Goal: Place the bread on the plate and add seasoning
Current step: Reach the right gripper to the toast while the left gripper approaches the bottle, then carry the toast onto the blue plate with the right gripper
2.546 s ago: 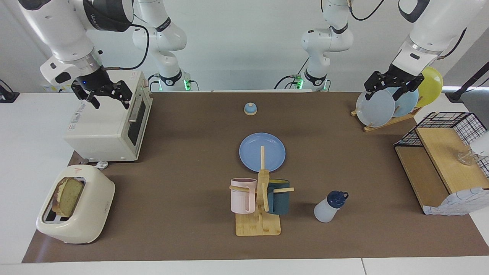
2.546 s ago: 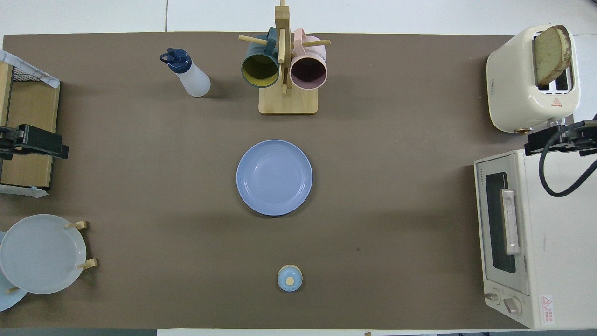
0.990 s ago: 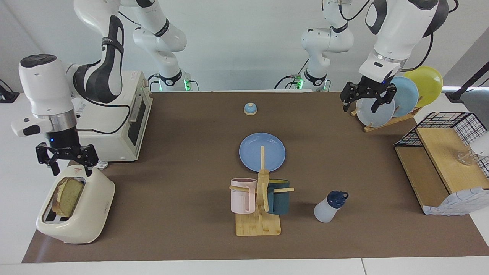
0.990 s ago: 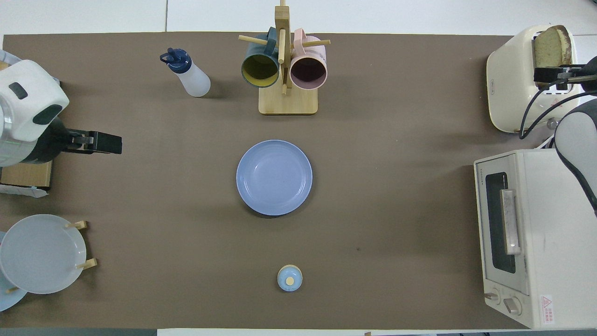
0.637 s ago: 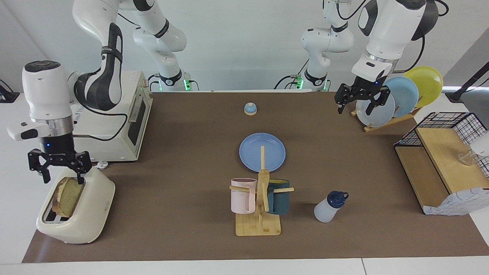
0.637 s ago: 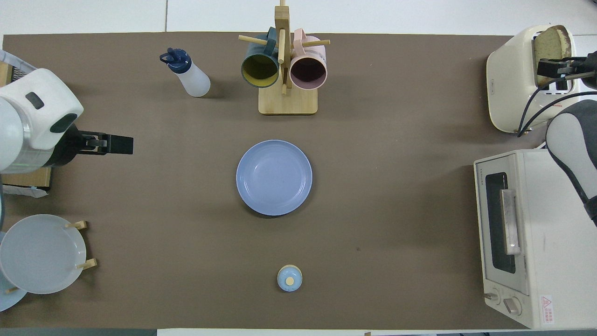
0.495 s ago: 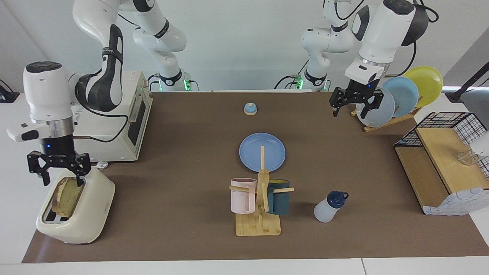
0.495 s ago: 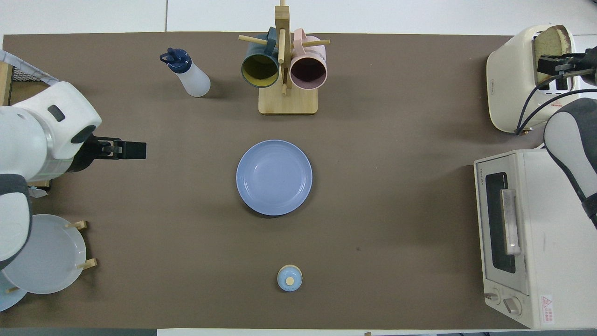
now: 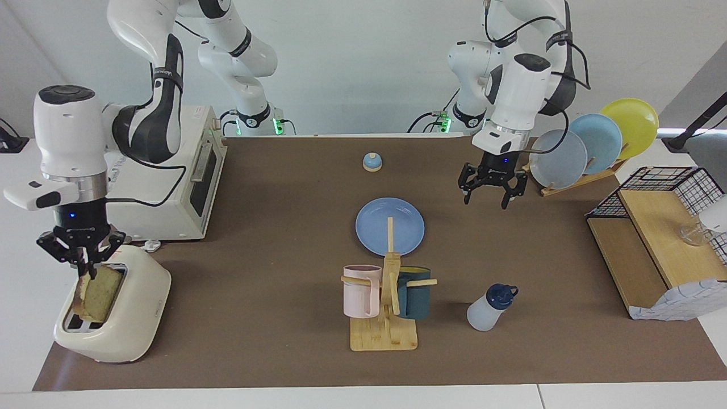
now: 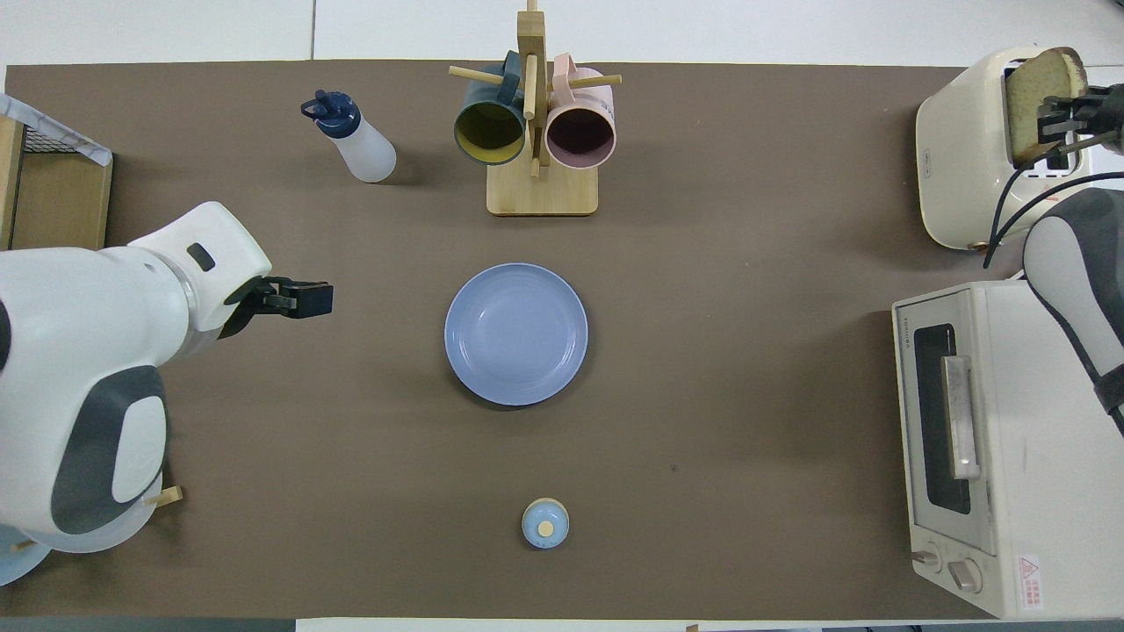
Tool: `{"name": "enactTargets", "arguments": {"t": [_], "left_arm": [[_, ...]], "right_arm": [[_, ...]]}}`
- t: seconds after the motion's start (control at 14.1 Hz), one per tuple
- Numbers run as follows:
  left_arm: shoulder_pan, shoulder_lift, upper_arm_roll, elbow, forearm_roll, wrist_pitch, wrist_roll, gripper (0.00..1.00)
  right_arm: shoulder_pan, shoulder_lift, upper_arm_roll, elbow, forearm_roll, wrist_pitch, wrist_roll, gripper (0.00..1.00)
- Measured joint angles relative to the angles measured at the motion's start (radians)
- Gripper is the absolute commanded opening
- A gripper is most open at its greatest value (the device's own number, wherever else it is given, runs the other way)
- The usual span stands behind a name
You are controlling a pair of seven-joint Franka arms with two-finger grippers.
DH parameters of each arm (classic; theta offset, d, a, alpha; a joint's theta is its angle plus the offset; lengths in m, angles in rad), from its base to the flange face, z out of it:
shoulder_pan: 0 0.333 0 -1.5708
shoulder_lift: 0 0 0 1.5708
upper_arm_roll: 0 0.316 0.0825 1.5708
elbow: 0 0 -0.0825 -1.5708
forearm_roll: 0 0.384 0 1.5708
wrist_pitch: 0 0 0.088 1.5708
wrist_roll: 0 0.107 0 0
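Nearest the robots, a small blue-topped bell (image 9: 372,162) sits on the brown mat, alone at the middle of the bench (image 9: 272,238). Toward the right arm's end stands a white toaster oven (image 9: 164,182); toward the left arm's end a wooden rack (image 9: 573,180) holds a greyish-blue, a light-blue and a yellow plate upright.

A little farther out, the medium-blue plate (image 9: 389,225) lies flat at the bench's middle, with nothing on it. The left claw (image 9: 484,190) hangs in the air over bare mat between the plate and the rack, its fingers spread apart and holding nothing.

Farther again, a wooden mug tree (image 9: 385,318) carries a pink mug (image 9: 360,291) and a dark teal mug (image 9: 413,292), just beside the plate's outer edge. The seasoning (image 9: 488,307), a translucent white bottle with a navy cap, stands upright on the mat beside the mug tree, toward the left arm's end. At that end a wire-and-wood shelf (image 9: 653,238) sits on the mat's edge.

At the right arm's end, farther out than the toaster oven, is the cream toaster (image 9: 122,318). The bread (image 9: 101,294) stands on edge in its slot, the upper part sticking out. The right claw (image 9: 83,260) points down at a slant over the toaster and is clamped on the slice's top edge.
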Motion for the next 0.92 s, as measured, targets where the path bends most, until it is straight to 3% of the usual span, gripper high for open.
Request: {"name": "enactTargets", "arguments": {"t": [0.28, 0.5, 0.71, 0.92], "left_arm": [[-0.025, 0.125, 0.0, -0.036, 0.0, 0.281, -0.004, 1.0], [-0.022, 0.209, 0.007, -0.037, -0.002, 0.473, -0.028, 1.0], [-0.021, 0.313, 0.018, -0.015, -0.019, 0.62, -0.039, 1.0], [-0.026, 0.439, 0.028, 0.057, -0.074, 0.731, -0.04, 1.0]], "right_arm": [[0.055, -0.016, 0.008, 0.112, -0.001, -0.22, -0.001, 0.0], [0.176, -0.1, 0.011, 0.154, -0.001, -0.425, 0.036, 0.0], [0.325, -0.171, 0.015, 0.152, -0.001, -0.558, 0.268, 0.0], [0.45, -0.19, 0.029, 0.117, 0.015, -0.586, 0.503, 0.0]]}}
